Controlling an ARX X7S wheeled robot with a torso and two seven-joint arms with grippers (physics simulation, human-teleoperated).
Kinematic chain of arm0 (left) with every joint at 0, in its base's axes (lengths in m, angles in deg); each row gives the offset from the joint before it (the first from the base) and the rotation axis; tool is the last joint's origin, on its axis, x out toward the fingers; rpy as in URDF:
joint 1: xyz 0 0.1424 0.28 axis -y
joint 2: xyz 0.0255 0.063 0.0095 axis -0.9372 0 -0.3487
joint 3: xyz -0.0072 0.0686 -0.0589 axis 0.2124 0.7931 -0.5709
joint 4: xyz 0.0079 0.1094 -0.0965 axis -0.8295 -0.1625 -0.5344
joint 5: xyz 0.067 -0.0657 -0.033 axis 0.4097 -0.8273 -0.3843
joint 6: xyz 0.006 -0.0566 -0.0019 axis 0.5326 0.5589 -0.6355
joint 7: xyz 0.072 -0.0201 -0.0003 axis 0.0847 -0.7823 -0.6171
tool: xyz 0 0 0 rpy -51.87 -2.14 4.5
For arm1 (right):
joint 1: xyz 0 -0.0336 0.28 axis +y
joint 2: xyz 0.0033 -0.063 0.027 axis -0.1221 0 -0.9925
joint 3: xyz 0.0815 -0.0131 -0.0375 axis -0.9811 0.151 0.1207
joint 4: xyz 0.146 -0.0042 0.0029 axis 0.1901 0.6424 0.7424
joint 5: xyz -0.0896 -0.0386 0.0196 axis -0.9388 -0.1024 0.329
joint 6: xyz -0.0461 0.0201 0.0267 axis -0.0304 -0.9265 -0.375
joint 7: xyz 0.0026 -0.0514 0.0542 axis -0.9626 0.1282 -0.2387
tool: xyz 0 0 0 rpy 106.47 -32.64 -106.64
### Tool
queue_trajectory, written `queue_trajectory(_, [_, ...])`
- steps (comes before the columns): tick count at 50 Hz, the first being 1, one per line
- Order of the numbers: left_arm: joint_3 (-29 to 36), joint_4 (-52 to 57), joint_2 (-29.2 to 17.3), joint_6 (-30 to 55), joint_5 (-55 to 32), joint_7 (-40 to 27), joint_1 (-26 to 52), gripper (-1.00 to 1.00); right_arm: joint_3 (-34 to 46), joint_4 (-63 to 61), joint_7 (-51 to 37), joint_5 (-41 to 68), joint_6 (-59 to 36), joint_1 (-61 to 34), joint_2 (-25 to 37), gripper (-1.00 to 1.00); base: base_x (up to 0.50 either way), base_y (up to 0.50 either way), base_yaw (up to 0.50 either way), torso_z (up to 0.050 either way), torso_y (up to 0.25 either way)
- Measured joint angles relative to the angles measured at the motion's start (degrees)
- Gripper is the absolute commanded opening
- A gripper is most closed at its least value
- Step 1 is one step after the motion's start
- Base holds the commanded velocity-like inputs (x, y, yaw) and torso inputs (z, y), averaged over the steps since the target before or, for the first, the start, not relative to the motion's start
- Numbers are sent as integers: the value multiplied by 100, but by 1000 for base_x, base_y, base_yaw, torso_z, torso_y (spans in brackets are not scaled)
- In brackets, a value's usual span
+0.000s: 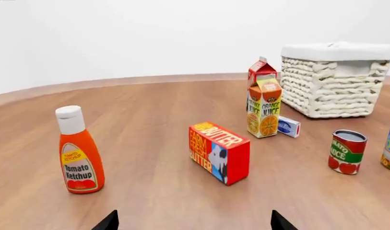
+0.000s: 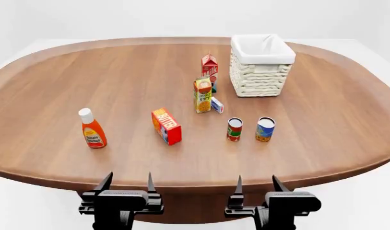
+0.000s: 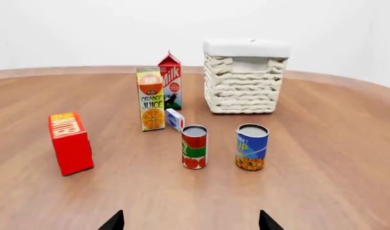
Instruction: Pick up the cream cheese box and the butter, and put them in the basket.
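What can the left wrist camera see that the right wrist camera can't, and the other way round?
Only the left wrist view shows the tomato ketchup bottle. The milk carton is seen plainly only in the right wrist view; in the left one it is mostly hidden behind the orange juice carton. Both views share the butter, the cream cheese box right beside the juice, the white basket, the red-labelled can, the blue-labelled can, cut off at the left view's edge, and the wooden table.
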Motion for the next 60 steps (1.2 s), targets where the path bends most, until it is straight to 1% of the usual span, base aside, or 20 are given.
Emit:
queue_trajectory(13, [166, -126, -127, -96, -61, -156, 29, 100, 166, 122, -161, 129, 30, -20, 124, 100, 0, 0, 0, 0, 0])
queue_trajectory(20, [149, 240, -228, -94, -117, -294, -42, 100, 78, -167, -287, 292, -45, -43, 237, 100, 0, 0, 0, 0, 0])
queue_trajectory(27, [-218, 1350, -378, -62, -184, -630, -191, 100, -402, -1062, -527, 594, 82, -65, 424, 100, 0, 0, 0, 0, 0])
queue_trajectory(34, [-713, 2586, -524, -158, -72, -1035, -388, 100, -998, -1989, -792, 857, 580, -51, 557, 100, 0, 0, 0, 0, 0])
queue_trajectory(40, [-1095, 3335, -582, -415, 29, -1353, -548, 100, -1349, -2574, -952, 980, 1037, -12, 604, 100, 0, 0, 0, 0, 0])
queue_trajectory(50, [-1573, 3960, -602, -817, 35, -1770, -729, 100, -1524, -3108, -1023, 1042, 1571, 100, 654, 100, 424, -74, 0, 0, 0])
queue_trajectory(60, [-1757, 4149, -640, -981, 15, -1984, -810, 100, -1460, -3356, -1006, 1061, 1789, 195, 720, 100, 500, -55, 0, 0, 0])
